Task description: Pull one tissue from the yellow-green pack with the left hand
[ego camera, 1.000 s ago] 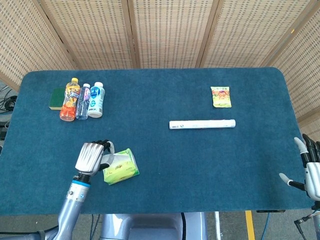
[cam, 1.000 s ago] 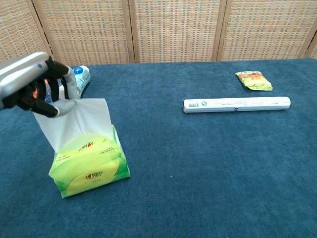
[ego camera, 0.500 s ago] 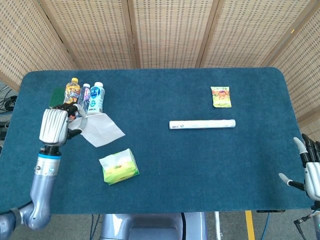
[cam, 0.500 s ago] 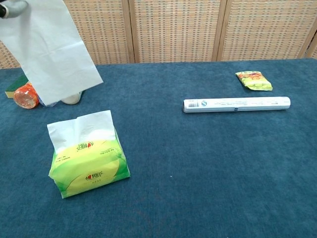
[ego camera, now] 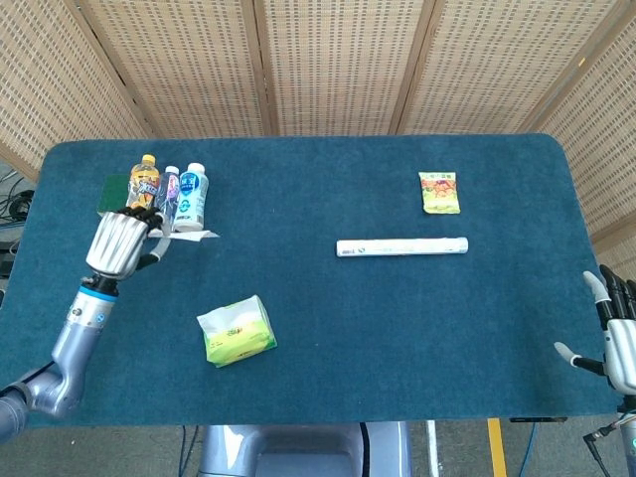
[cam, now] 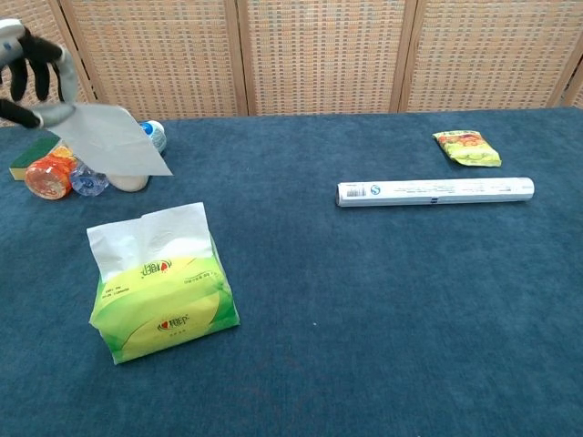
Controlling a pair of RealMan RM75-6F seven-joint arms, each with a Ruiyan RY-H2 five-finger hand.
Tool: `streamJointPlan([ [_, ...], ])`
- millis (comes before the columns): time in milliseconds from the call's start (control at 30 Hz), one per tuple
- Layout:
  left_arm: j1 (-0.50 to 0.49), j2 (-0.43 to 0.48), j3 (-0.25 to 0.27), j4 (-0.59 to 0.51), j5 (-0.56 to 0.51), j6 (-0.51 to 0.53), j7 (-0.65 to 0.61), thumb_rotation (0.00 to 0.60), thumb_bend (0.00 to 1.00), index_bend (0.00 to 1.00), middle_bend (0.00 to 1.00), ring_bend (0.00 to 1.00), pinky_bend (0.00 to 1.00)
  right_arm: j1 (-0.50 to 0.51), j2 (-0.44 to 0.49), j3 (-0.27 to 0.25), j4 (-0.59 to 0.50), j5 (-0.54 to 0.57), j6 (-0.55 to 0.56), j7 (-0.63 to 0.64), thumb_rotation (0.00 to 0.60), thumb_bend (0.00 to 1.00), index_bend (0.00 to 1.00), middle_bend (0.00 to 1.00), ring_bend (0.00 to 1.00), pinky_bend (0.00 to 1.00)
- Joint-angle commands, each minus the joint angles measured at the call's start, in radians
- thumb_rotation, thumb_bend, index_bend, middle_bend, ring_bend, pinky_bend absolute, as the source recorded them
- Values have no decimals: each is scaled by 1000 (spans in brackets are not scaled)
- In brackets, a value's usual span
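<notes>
1. The left hand (ego camera: 121,243) is raised at the left of the head view, its fingers (cam: 46,68) pinching one white tissue (cam: 111,138) by its edge; the sheet hangs free in the air, well apart from the pack
2. The yellow-green pack (ego camera: 238,332) sits on the blue desk (ego camera: 397,328) at the lower left of the head view, with the next tissue (cam: 150,238) standing up out of its top in the chest view
3. The right hand (ego camera: 614,336) is at the lower right edge of the head view, fingers spread wide and holding nothing
4. Three bottles (ego camera: 165,200) lie side by side at the upper left, with a green sponge (ego camera: 114,194) just beside them
5. A long white roll (ego camera: 401,245) lies across the middle right of the desk, and a yellow snack packet (ego camera: 439,192) lies above it, apart
</notes>
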Motion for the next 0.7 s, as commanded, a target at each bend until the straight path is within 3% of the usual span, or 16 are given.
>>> streamJointPlan([
  [33, 13, -55, 66, 74, 55, 31, -54, 600, 579, 714, 560, 554, 615, 1, 0, 0, 0, -1, 0, -1, 600, 0, 0, 0, 0, 0],
  [100, 23, -66, 92, 92, 63, 31, -62, 600, 553, 710, 547, 552, 615, 1, 0, -1, -1, -4, 1, -2, 600, 0, 0, 0, 0, 0],
  [167, 28, -67, 104, 90, 61, 25, -74, 600, 441, 608, 423, 474, 585, 0, 0, -2, -3, -6, 3, -2, 600, 0, 0, 0, 0, 0],
  [200, 30, -65, 109, 85, 58, 18, -79, 600, 263, 406, 232, 302, 461, -1, 1, -2, -3, -7, 4, -2, 600, 0, 0, 0, 0, 0],
  [233, 34, -58, 117, 71, 45, -5, -78, 600, 138, 235, 110, 167, 323, -1, 1, -2, -4, -8, 6, -2, 600, 0, 0, 0, 0, 0],
  [300, 39, -27, 128, 17, 5, -68, -54, 600, 6, 23, 0, 7, 72, -2, 2, -2, -5, -9, 9, -1, 600, 0, 0, 0, 0, 0],
  [333, 42, -7, 131, -17, -20, -102, -39, 600, 0, 0, 0, 0, 10, -3, 2, -3, -6, -10, 10, 0, 600, 0, 0, 0, 0, 0],
  [400, 41, 57, 130, -131, -76, -172, -3, 600, 0, 0, 0, 0, 0, -4, 4, -3, -6, -12, 13, 1, 600, 0, 0, 0, 0, 0],
  [467, 61, 149, 126, -270, -72, -140, -24, 600, 0, 0, 0, 0, 0, -6, 4, -5, -8, -19, 18, -2, 600, 0, 0, 0, 0, 0],
  [700, 136, 338, 132, -452, -19, 2, -85, 600, 0, 0, 0, 0, 0, -8, 4, -7, -13, -24, 25, -6, 600, 0, 0, 0, 0, 0],
])
